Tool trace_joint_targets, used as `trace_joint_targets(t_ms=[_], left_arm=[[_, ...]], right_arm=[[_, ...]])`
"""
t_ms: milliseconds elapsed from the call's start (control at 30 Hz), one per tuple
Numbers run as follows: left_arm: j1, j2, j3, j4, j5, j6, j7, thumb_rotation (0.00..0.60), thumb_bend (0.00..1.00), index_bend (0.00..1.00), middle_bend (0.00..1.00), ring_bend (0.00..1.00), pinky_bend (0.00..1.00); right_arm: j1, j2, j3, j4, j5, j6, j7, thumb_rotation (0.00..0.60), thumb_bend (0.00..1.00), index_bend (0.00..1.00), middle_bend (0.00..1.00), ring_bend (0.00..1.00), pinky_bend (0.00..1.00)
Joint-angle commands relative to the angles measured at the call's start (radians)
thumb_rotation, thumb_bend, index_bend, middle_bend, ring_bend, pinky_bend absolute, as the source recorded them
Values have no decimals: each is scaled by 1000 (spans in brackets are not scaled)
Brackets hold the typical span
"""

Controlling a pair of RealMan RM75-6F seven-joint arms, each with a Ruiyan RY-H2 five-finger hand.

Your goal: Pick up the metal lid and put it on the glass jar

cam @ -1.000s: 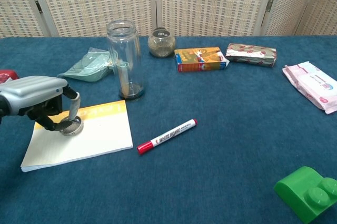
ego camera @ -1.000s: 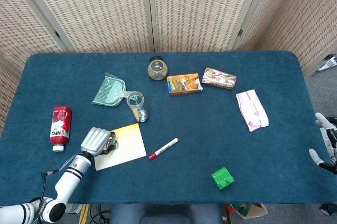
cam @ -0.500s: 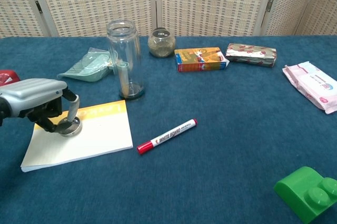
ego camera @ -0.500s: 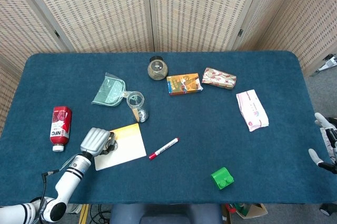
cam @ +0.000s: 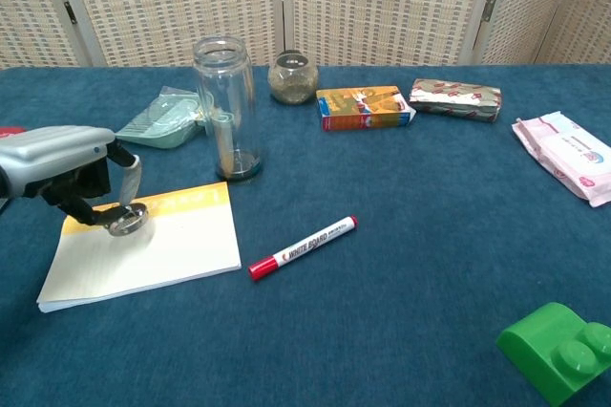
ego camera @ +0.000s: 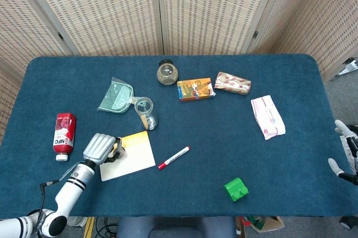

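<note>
The small round metal lid (cam: 126, 220) hangs tilted just above the yellow-topped notepad (cam: 153, 252), pinched in the fingertips of my left hand (cam: 59, 162). In the head view that left hand (ego camera: 99, 147) sits at the notepad's (ego camera: 134, 153) left edge, and the lid barely shows under its fingers. The empty glass jar (cam: 227, 106) stands upright and open-topped behind the notepad, to the right of the hand; the head view shows the jar (ego camera: 145, 113) from above. My right hand (ego camera: 347, 153) hangs off the table's right edge, fingers apart, holding nothing.
A red bottle (ego camera: 64, 134) lies left of the hand. A green dustpan (cam: 160, 118) lies beside the jar. A red-capped marker (cam: 303, 246) lies right of the notepad. A round jar (cam: 292, 78), orange box (cam: 366, 106), patterned packet (cam: 455, 98), tissue pack (cam: 567, 155) and green block (cam: 558, 350) lie further right.
My left hand has risen a little, lifting the lid off the notepad; the lid now tilts in the fingertips. The right hand has not moved.
</note>
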Motion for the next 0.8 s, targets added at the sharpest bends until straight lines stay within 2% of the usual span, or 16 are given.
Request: trace_joint_targets(t_ms=[33,400,600,800], left_arm=[[0,56,-27,-67,18,21,-25,600,554,620,1000,1000,1000],[-37,236,-137,-253,28,63,-18,600,544,609,1000,1000,1000],[-89,267,-206,-274,-27,41,-20,600,543,611,1000,1000,1000],[-153,263,-251,-263,-69,14,4,600,544,613,1000,1000,1000]], right_arm=[[0,1,1,0,-1,1,1,600,305,20,219,79,235],[7,19,12,-19,-6,10,-10,600,305,20,219,79,235],[10,29,13,-37,-16,14,-22,600,305,20,219,79,235],[8,36,11,-50,-19,16,-34,600,305,20,219,79,235]])
